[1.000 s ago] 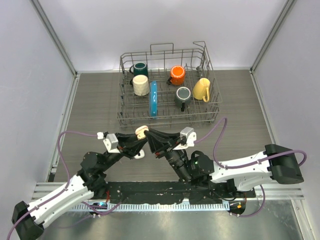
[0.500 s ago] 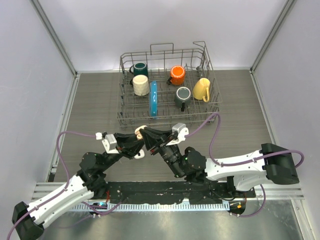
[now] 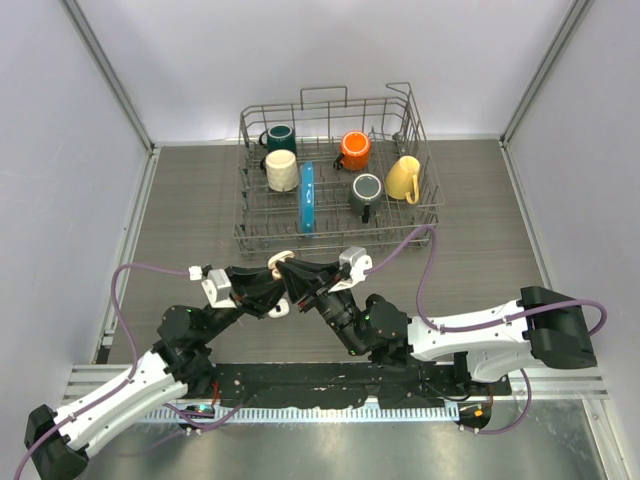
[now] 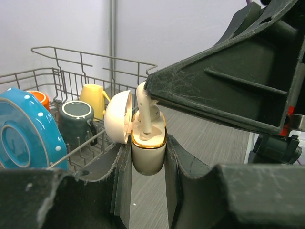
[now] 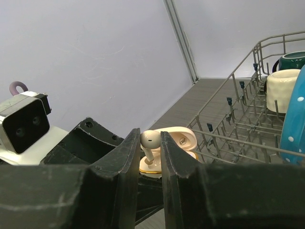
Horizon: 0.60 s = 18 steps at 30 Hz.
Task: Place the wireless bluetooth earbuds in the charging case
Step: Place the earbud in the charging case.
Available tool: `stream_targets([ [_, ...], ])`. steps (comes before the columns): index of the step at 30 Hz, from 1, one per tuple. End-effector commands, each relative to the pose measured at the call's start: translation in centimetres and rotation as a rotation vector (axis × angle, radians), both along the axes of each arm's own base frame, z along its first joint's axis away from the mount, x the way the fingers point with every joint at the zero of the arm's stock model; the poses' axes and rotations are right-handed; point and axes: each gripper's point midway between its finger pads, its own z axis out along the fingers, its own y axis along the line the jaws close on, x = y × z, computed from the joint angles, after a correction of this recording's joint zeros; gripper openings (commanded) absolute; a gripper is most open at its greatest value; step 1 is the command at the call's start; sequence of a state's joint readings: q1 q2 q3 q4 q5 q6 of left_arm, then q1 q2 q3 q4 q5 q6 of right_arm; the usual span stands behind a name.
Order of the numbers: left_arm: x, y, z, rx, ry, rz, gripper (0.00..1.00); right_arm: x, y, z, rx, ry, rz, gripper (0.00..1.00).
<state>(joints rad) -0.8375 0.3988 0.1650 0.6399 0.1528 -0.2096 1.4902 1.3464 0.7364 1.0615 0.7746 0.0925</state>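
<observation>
My left gripper is shut on the cream charging case, held upright with its lid open to the left. My right gripper is shut on a white earbud by its head, with the stem down in the case's gold-rimmed opening. In the top view the two grippers meet at the case just in front of the rack. The case also shows behind the right fingers. Another earbud shows seated in the case.
A wire dish rack stands behind the grippers, holding a blue plate and teal, cream, orange, grey and yellow mugs. The rack's front edge is close behind the case.
My right gripper has moved left with the earbud and now meets the case held by my left gripper. The left arm has barely moved.
</observation>
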Motion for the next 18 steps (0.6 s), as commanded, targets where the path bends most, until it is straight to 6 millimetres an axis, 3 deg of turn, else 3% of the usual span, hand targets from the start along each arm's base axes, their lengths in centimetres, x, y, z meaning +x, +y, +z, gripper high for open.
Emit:
stream_targets([
  [1,-0.7,0.9,3.9,-0.095,-0.076,0.006,0.0,0.1,-0.2,1.4,0.06,0.012,-0.004,0.01],
  [18,-0.6,1.0,3.7,-0.097,-0.074,0.012,0.0,-0.1,0.5,0.1,0.032,0.032,0.014,0.01],
])
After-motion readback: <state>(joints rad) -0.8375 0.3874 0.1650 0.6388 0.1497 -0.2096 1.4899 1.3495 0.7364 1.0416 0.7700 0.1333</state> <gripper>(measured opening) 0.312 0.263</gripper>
